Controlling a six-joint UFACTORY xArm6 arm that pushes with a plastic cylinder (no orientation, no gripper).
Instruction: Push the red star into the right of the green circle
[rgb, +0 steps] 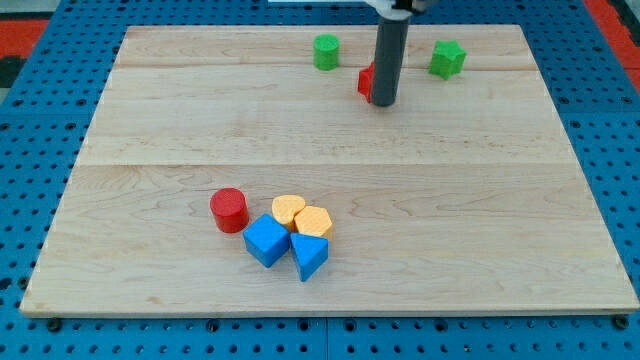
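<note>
The pale wooden plank table (330, 230) fills most of the view, lying on a blue perforated metal base (40, 330); a strip of red shows at the view's top corners.

The straight dark rod tool (387, 60) comes down from the view's top edge. It has no jaws to open or close and holds nothing. My tip (384, 103) rests on the table, touching or just in front of the red star block (366, 80), which it hides on the view's right side. So little of the star shows that I cannot tell which way its points face or where a long axis lies.

The star sits near the view's top, between the green cylinder block (326, 52) to the view's left and the green star-like block (447, 59) to the view's right, apart from both.

Well apart, toward the view's bottom, is a tight cluster: the blue cube (266, 240), the blue triangular block (309, 255), the red cylinder (229, 210), the yellow hexagonal block (314, 222) and a second yellow block (288, 209) of rounded shape.
</note>
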